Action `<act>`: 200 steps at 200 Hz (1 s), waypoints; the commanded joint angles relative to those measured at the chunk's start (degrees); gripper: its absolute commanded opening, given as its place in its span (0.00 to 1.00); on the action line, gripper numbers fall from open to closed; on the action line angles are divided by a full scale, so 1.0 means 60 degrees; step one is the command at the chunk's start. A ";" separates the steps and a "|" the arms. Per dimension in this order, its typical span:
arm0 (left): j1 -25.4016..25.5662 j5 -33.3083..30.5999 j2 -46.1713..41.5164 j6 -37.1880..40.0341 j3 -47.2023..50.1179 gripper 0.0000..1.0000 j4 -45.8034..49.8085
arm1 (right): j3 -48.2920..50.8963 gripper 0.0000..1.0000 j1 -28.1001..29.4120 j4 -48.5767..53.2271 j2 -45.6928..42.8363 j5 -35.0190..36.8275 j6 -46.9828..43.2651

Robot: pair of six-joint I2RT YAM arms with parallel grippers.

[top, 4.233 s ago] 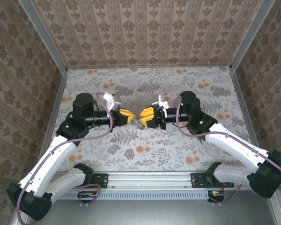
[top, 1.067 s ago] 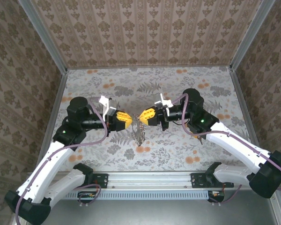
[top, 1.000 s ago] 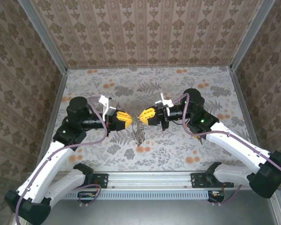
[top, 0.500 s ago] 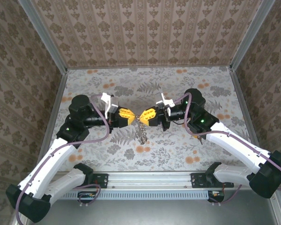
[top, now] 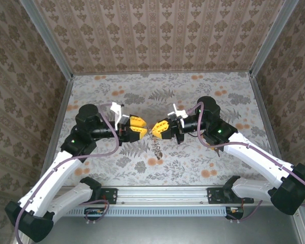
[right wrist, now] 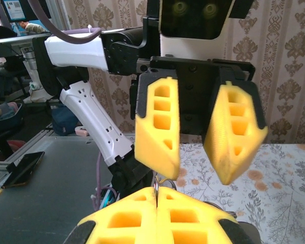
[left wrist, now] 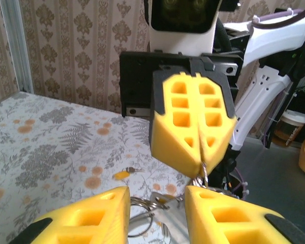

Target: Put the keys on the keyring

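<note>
My right gripper [top: 158,130] [right wrist: 156,194] is shut on a thin wire ring of the keyring [top: 155,145], which hangs as a short chain-like bundle above the middle of the table. My left gripper [top: 140,127] [left wrist: 157,197] faces it tip to tip and stands open. Its fingers [left wrist: 91,213] flank the keyring's loops [left wrist: 142,211] and a flat silvery piece without pressing on them. In the left wrist view the right gripper [left wrist: 201,163] pinches the ring from above. One small key [left wrist: 123,174] with a yellow head lies on the table beyond.
The floral table [top: 193,91] is boxed in by patterned walls at the back and both sides. An aluminium rail [top: 162,195] carrying both arm bases runs along the near edge.
My left gripper moved right up to the right gripper, then opened its jaws, letting go of what it pinched. The keyring stays hanging from the shut right gripper.
</note>
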State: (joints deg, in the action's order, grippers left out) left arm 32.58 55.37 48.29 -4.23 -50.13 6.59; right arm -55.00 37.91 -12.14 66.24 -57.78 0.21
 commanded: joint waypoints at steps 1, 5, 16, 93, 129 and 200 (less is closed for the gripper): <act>0.0049 -0.0093 -0.0274 0.0602 -0.0350 0.34 0.1042 | -0.0369 0.00 0.0038 -0.0217 -0.0172 -0.0081 -0.0109; 0.0049 -0.0074 -0.0283 0.0602 -0.0355 0.34 0.1054 | -0.0371 0.00 0.0028 -0.0229 -0.0171 -0.0082 -0.0101; 0.0049 -0.0067 -0.0300 0.0628 -0.0354 0.34 0.1102 | -0.0383 0.00 0.0053 -0.0232 -0.0158 -0.0089 -0.0086; 0.0106 0.0130 0.0130 0.0705 -0.0515 0.33 0.0660 | -0.0438 0.00 0.0141 0.0103 -0.0170 -0.0117 -0.0195; 0.0337 0.0117 0.0278 0.0843 -0.0683 0.33 0.0782 | -0.0443 0.00 0.0141 0.0138 -0.0171 -0.0089 -0.0235; 0.0730 0.0263 0.0580 0.1325 -0.0980 0.32 0.1443 | -0.0553 0.00 0.0128 0.0375 -0.0170 0.0064 -0.0398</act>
State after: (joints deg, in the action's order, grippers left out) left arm 35.79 55.02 51.18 1.39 -53.87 13.69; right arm -55.57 38.39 -9.85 66.04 -57.78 -0.91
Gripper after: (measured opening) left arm 0.322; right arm 0.066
